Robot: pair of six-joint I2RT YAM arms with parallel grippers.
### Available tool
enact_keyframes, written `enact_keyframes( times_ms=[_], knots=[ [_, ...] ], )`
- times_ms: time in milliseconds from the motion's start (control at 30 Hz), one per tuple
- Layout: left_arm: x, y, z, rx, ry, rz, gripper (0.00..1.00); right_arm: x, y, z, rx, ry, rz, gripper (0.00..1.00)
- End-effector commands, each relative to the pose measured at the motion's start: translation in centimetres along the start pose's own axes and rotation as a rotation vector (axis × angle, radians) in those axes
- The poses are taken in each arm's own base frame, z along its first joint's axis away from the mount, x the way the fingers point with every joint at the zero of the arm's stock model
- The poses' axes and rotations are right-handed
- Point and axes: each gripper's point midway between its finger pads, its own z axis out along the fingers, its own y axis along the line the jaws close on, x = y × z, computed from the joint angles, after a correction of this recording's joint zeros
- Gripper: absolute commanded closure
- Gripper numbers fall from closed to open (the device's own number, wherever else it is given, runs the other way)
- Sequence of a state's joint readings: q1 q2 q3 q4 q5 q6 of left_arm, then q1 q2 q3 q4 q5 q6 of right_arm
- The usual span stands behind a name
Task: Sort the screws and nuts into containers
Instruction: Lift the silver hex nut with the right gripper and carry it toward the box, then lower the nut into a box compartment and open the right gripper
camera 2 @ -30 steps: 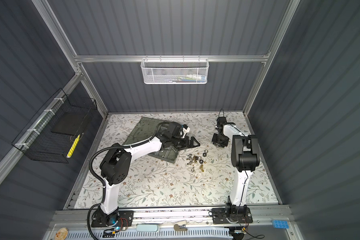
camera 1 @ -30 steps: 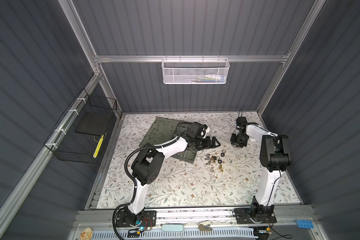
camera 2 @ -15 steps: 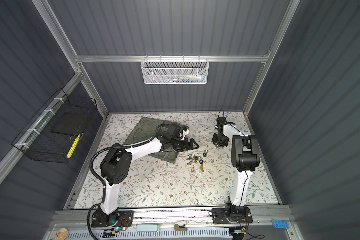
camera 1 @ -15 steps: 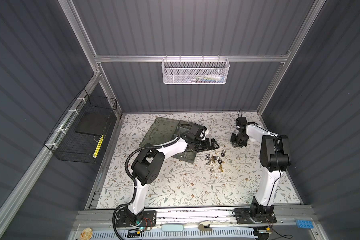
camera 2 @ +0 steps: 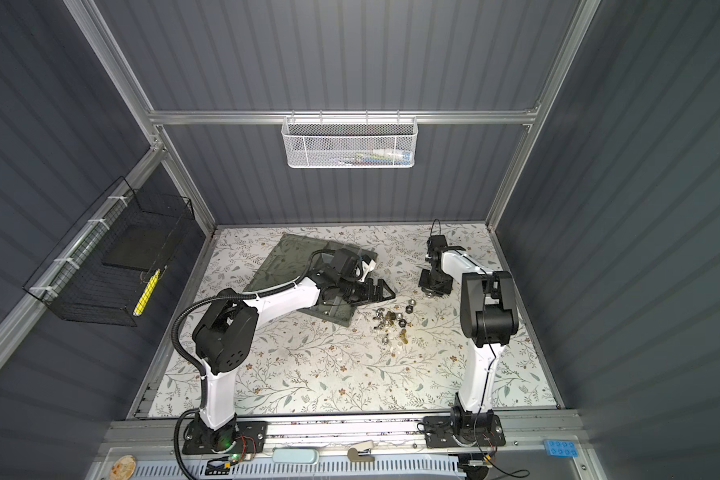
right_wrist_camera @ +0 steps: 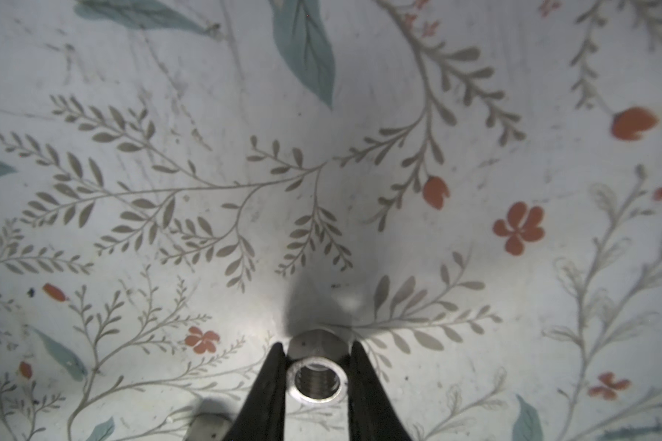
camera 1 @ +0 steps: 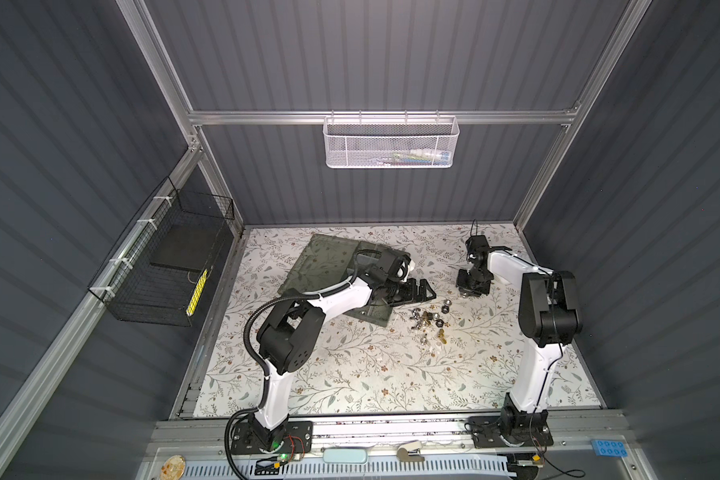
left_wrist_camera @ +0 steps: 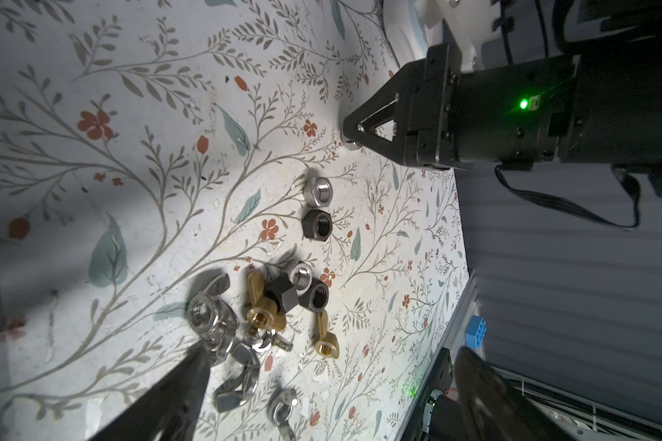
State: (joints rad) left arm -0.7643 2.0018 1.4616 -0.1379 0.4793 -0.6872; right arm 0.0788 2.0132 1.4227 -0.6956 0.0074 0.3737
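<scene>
Silver hexagonal metal nut [right_wrist_camera: 314,372] rests on the floral-printed mat [right_wrist_camera: 207,114], just apart from the pile [camera 1: 429,320], pinched by the right gripper [right_wrist_camera: 317,346], jaws nearly closed. Only the tips bite, so I would lift straight up, then head for the translucent grey-green organiser box [camera 1: 325,262]. Left gripper [left_wrist_camera: 331,355] gapes wide, empty. Pile: two brass wing nuts [left_wrist_camera: 262,311], two silver hex nuts [left_wrist_camera: 319,188], at least two black hex nuts [left_wrist_camera: 317,225]; silver wing nuts [left_wrist_camera: 211,320] uncountable.

A white mesh basket [camera 1: 390,143] hangs behind the flowery mat [camera 1: 350,374]. A black wire basket [camera 1: 159,266] hangs left of the mat.
</scene>
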Motion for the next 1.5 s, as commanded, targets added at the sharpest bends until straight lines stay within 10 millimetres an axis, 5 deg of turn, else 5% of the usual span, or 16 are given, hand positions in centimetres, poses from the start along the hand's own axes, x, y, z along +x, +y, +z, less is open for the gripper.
enact_keyframes(
  times_ms=[0,300,700,1100,1467],
  knots=[
    [-0.2,-0.9,-1.6,-0.004,-0.022,0.030,0.00,0.4,0.7,-1.4,-0.020,-0.008,-0.008,0.81],
    [-1.5,-1.0,-4.0,0.001,-0.070,0.021,0.00,0.4,4.1,-4.2,-0.085,-0.044,-0.051,0.81],
    [-1.1,2.5,-9.2,-0.046,-0.129,-0.046,0.00,0.9,12.0,-8.8,-0.227,-0.087,-0.145,0.80],
    [1.0,5.5,-14.2,-0.095,-0.191,-0.104,0.00,2.5,19.5,-12.7,-0.381,-0.109,-0.224,0.80],
    [3.1,8.6,-18.9,-0.113,-0.263,-0.189,0.00,5.8,25.2,-13.8,-0.444,-0.077,-0.319,0.79]
  ],
)
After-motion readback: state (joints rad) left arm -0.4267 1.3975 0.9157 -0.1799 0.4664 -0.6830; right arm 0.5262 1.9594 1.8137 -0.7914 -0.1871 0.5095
